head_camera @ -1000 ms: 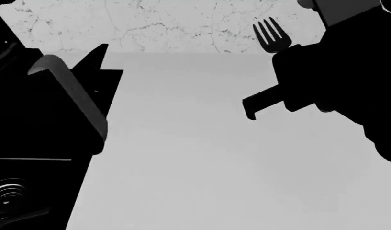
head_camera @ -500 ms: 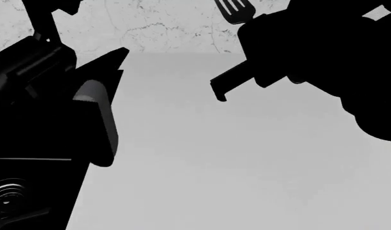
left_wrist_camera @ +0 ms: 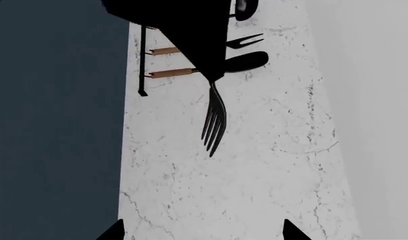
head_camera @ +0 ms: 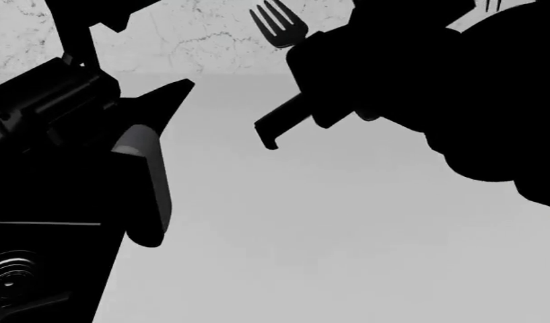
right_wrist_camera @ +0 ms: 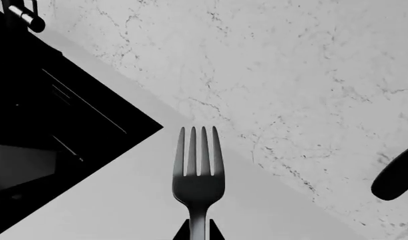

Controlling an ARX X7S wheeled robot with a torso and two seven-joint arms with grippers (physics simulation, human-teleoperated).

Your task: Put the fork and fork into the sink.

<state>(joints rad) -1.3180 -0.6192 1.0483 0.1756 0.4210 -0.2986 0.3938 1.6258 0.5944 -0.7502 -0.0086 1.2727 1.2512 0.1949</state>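
right pincer closed on fork, upper centre of head frame | left pincer: grip unclear | sink lower left | risk: thin handle slipping, fork dropping on desk short of basin

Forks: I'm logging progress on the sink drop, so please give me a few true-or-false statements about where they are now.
1. The right gripper holds a fork. True.
2. That fork lies in the sink. False: it is held in the air over the counter.
3. The left gripper is shut on a fork. False: its fingertips stand apart with nothing between them.
4. The held fork's tines stick out beyond the fingers. True.
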